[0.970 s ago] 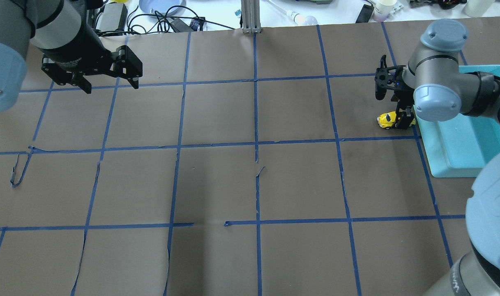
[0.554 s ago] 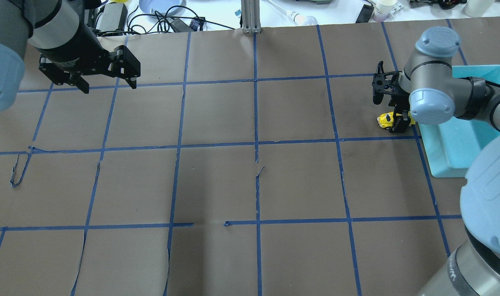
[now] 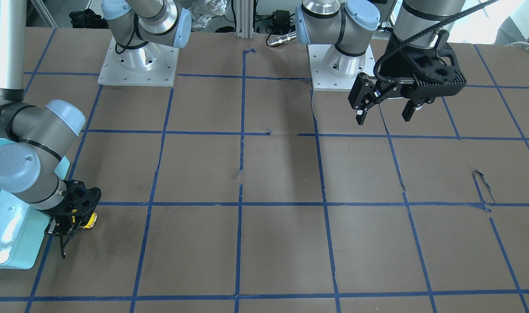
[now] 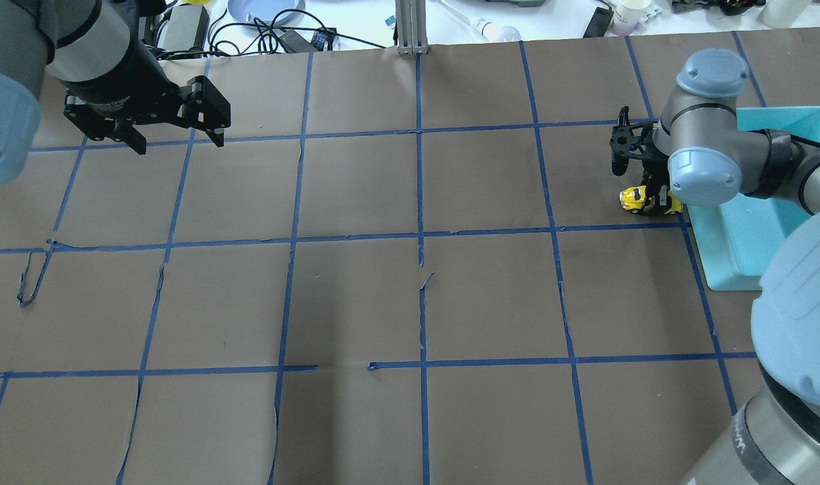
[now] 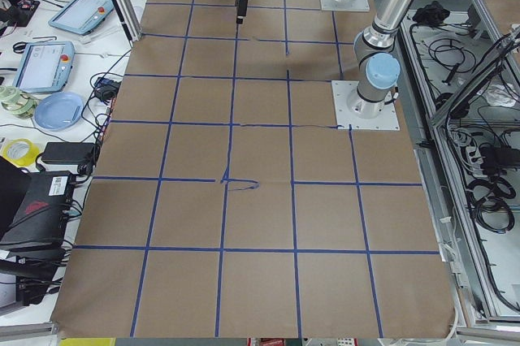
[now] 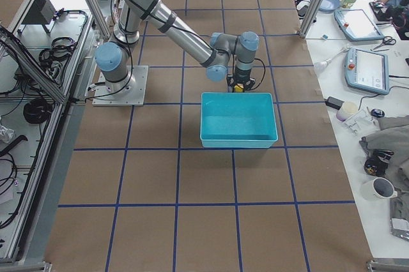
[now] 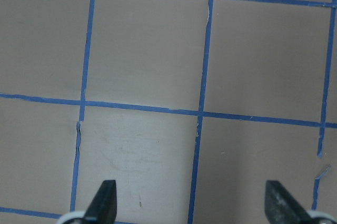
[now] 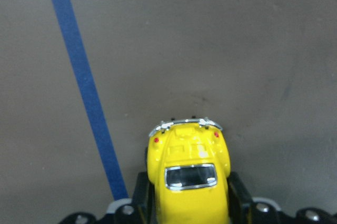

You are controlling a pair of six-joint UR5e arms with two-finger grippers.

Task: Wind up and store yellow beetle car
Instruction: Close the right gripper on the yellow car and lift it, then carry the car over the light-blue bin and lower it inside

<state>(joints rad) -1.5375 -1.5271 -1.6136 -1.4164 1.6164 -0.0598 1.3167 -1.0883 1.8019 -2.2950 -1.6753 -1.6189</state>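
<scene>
The yellow beetle car sits low at the table surface at the far right, just left of the teal bin. My right gripper is shut on it from above. In the right wrist view the car fills the bottom middle, its sides pressed between the black fingers. In the front-facing view the car peeks out beside the right gripper. My left gripper is open and empty, hovering above the table's far left; it also shows in the front-facing view and in the left wrist view.
The teal bin is open-topped and shows nothing inside. Brown paper with a blue tape grid covers the table. Cables, a plate and cups lie beyond the far edge.
The right arm's elbow and wrist have shifted while the gripper and car stay at nearly the same spot by the bin. The left gripper has barely moved.
</scene>
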